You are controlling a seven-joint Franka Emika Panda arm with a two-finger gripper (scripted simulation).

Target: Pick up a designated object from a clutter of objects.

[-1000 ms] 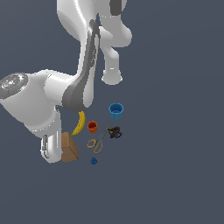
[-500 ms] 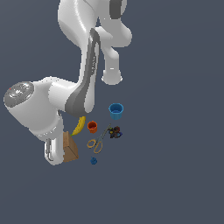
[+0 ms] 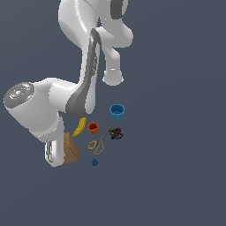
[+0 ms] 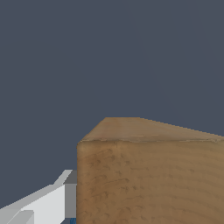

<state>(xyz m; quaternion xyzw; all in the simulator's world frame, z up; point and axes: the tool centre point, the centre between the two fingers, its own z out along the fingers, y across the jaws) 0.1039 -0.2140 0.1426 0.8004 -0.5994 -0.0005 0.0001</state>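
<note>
— All I get is a flat dark grey surface with the clutter in the middle. Where's the box?

— The box stands at the left end of the clutter in the exterior view, just below the banana, with the orange cup and scissors to its right.

— And the arm?

— Its hand is right beside the box, on the left. I'd call this the closing-in step, not the lift.

— Are the fingers on it?

— I cannot tell. In the wrist view the box fills the near field and one pale finger shows just beside its side face. Whether they are spread or pinching, the pictures don't show.

— So next?

— Probably settle the fingers across two flat sides, squeeze, then raise it straight up, clear of the banana.
</note>
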